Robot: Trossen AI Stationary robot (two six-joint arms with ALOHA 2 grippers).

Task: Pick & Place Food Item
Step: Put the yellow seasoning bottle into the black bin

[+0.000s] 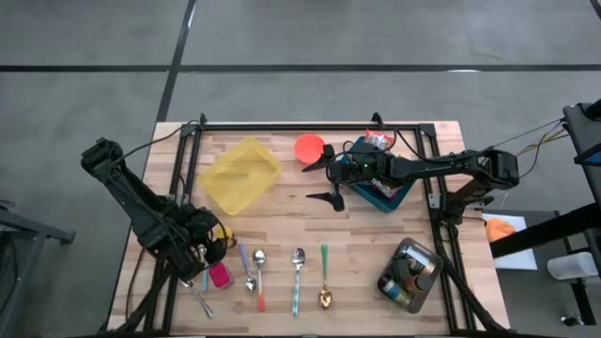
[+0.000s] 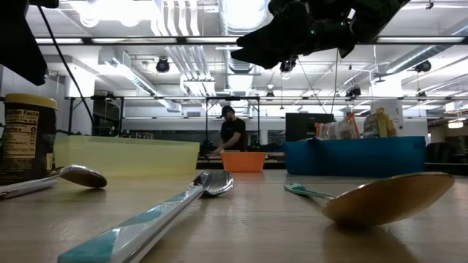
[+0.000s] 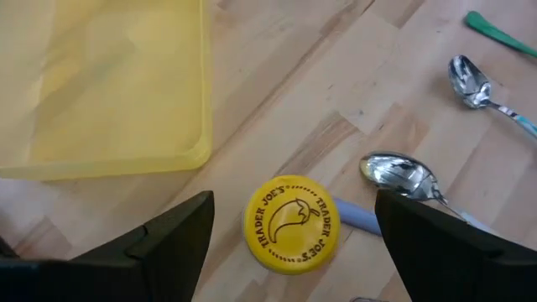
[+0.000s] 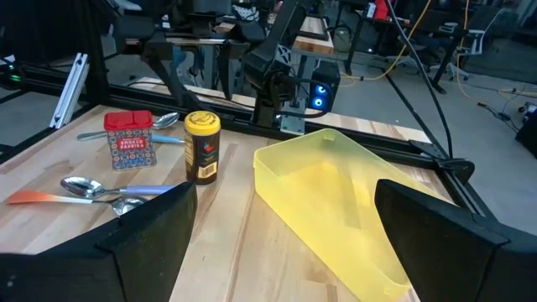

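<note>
1. You have the wooden table point(image 1: 310, 230) before you with both arms over it; the largest thing on it is the yellow tray point(image 1: 240, 175), empty, lying toward the far left; the blue bin point(image 1: 383, 192) sits toward the far right with packaged food in it, and an orange bowl point(image 1: 309, 147) stands between the two at the far edge.

2. Your right gripper point(image 1: 335, 197) hangs above the table just beside the blue bin, on its tray side; its fingers stand wide apart and hold nothing; its wrist camera looks across the yellow tray toward the left arm.

3. Your left gripper point(image 3: 289, 239) is low at the near left of the table, directly above the spice jar point(image 3: 292, 223) with the yellow lid; its fingers are spread to either side of the lid and not closed on it; I judge this the step in hand, the approach for a pick.

4. The red tin point(image 4: 128, 140) stands just beside the jar; a row of spoons point(image 1: 299, 261) lies near it, one touching or nearly touching the jar's base.

5. Next, as I read it, you need to come down squarely over the jar, keep clear of the tin and spoon, close on its body, then carry it to the yellow tray; which container is meant I cannot tell.
</note>
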